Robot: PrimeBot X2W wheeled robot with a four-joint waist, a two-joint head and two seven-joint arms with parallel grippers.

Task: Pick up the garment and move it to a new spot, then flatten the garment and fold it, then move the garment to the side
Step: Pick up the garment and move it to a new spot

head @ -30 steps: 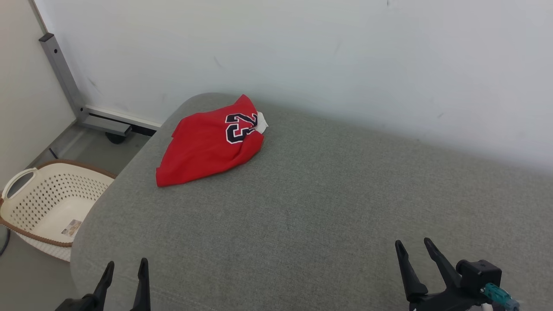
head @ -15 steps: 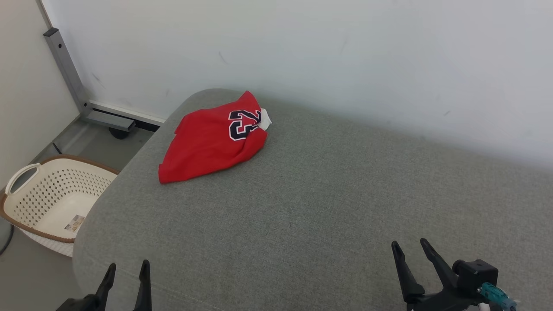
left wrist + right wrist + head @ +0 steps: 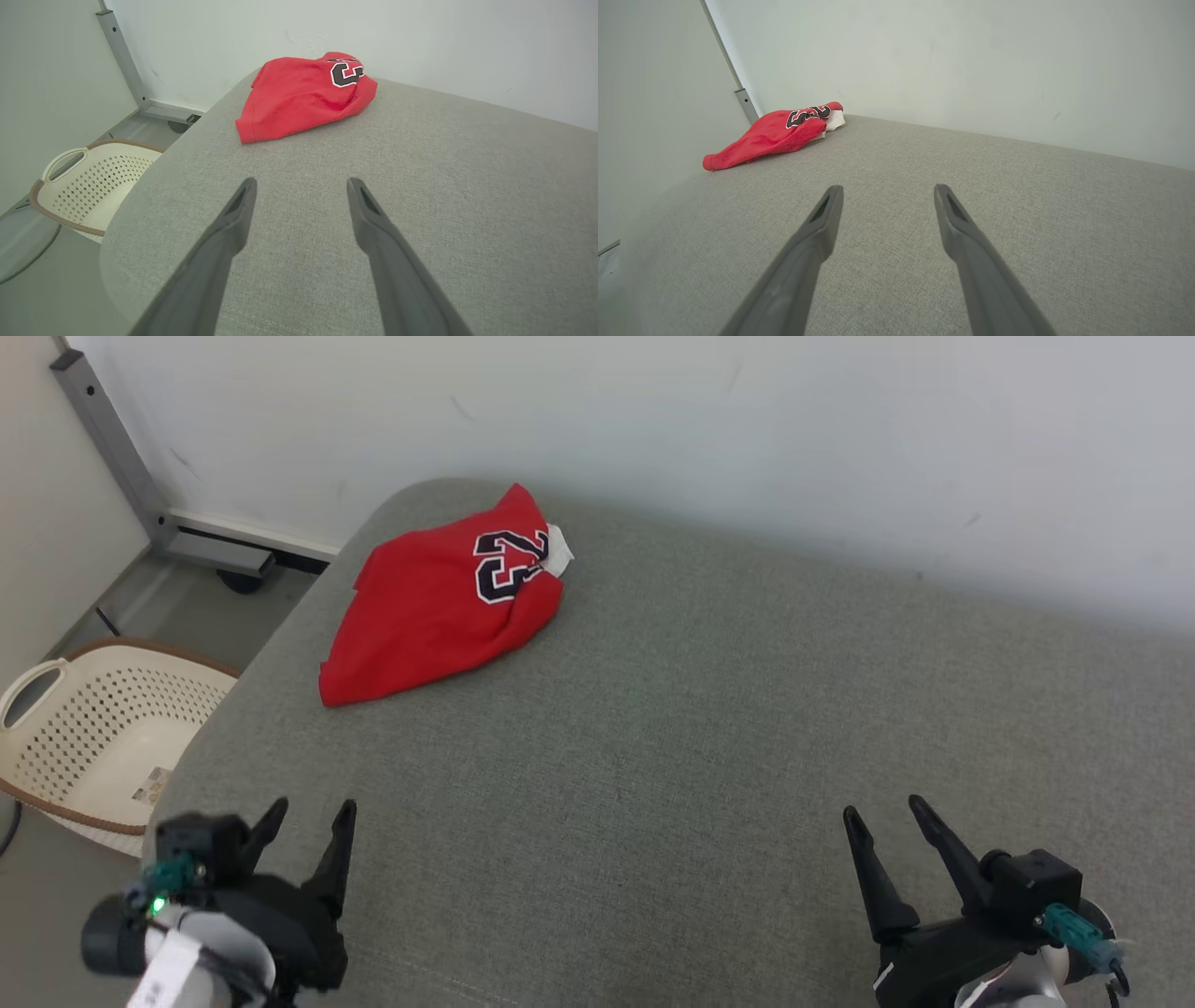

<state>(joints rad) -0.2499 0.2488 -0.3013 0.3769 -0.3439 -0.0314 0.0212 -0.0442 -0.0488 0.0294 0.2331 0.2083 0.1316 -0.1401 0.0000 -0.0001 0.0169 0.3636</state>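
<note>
Nearest you, your left fingers point(image 3: 338, 845) and right fingers point(image 3: 870, 877) stand apart, empty, over the cushion's point(image 3: 653, 728) near edge. The red garment point(image 3: 429, 616) lies at its far left corner, its long axis running from near-left hem to far-right number. Your left wrist view takes in a floor basket point(image 3: 100, 179); your right wrist view shows a white patch point(image 3: 835, 120) at the garment's far end.
</note>
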